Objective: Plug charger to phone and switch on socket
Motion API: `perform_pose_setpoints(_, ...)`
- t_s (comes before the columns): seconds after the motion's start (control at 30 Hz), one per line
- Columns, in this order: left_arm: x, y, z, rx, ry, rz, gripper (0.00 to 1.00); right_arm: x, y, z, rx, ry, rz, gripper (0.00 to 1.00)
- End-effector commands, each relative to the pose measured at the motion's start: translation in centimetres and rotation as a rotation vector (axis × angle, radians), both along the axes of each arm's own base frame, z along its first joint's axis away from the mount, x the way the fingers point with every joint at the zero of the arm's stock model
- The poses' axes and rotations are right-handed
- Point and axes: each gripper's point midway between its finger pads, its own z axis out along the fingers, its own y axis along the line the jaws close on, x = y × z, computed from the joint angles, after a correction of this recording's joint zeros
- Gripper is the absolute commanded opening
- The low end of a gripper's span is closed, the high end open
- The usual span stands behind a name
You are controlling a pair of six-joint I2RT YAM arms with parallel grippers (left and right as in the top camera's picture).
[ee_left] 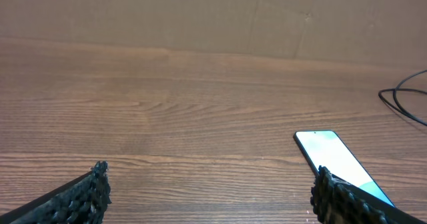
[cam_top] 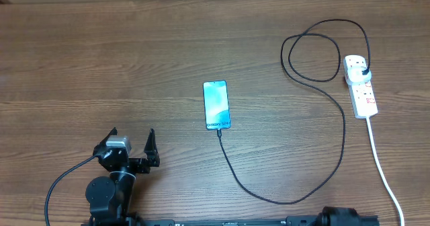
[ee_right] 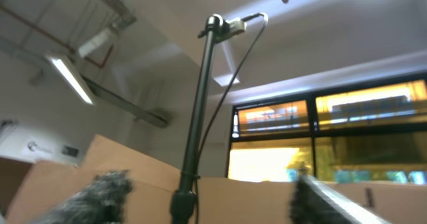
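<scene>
The phone (cam_top: 216, 105) lies screen up and lit at the table's middle; it also shows in the left wrist view (ee_left: 337, 161). The black charger cable (cam_top: 295, 199) runs from the phone's near end, loops right, and its plug (cam_top: 363, 72) sits in the white socket strip (cam_top: 361, 91) at the far right. My left gripper (cam_top: 132, 133) is open and empty, left of the phone and nearer the front edge (ee_left: 210, 177). My right gripper (ee_right: 207, 191) is open, empty and points upward at the room; only the arm's base (cam_top: 342, 217) shows overhead.
The strip's white cord (cam_top: 386, 172) runs to the front right edge. A cardboard wall (ee_left: 200, 17) stands behind the table. A dark pole with a cable (ee_right: 200, 104) rises in the right wrist view.
</scene>
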Motion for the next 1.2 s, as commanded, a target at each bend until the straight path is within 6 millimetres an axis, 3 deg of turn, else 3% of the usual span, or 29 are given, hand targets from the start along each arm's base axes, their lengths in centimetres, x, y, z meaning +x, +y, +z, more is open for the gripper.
perform_pose_setpoints(0.0,0.0,0.3,-0.1,0.016,0.0,0.012,1.0,0.8,-0.1,0.0,-0.002,0.007,-0.003,1.0)
perform_pose_setpoints(0.13,0.0,0.3,0.0,0.016,-0.001,0.012,1.0,3.3,-0.5,0.0,0.017,0.023,-0.017,1.0)
perform_pose_setpoints(0.23,0.0,0.3,-0.1,0.016,0.0,0.012,1.0,7.4,-1.6,-1.1,0.067,0.124,-0.044,1.0)
perform_pose_setpoints(0.47,0.0,0.3,0.0,0.016,-0.001,0.012,1.0,20.7,-3.4,-8.8,0.119,0.477,-0.083,1.0)
perform_pose_setpoints(0.6,0.0,0.3,-0.1,0.016,0.0,0.012,1.0,26.9,-3.9,-13.8,0.125,0.597,-0.089,1.0)
perform_pose_setpoints(0.77,0.0,0.3,0.0,0.016,-0.001,0.012,1.0,32.9,-4.7,-20.7,0.141,0.706,-0.108,1.0)
perform_pose_setpoints(0.93,0.0,0.3,0.0,0.016,-0.001,0.012,1.0,36.8,-5.9,-27.2,0.18,0.775,-0.157,1.0)
perform_pose_setpoints(1.17,0.0,0.3,0.0,0.016,-0.001,0.012,1.0,39.2,-6.9,-33.7,0.21,0.871,-0.204,1.0)
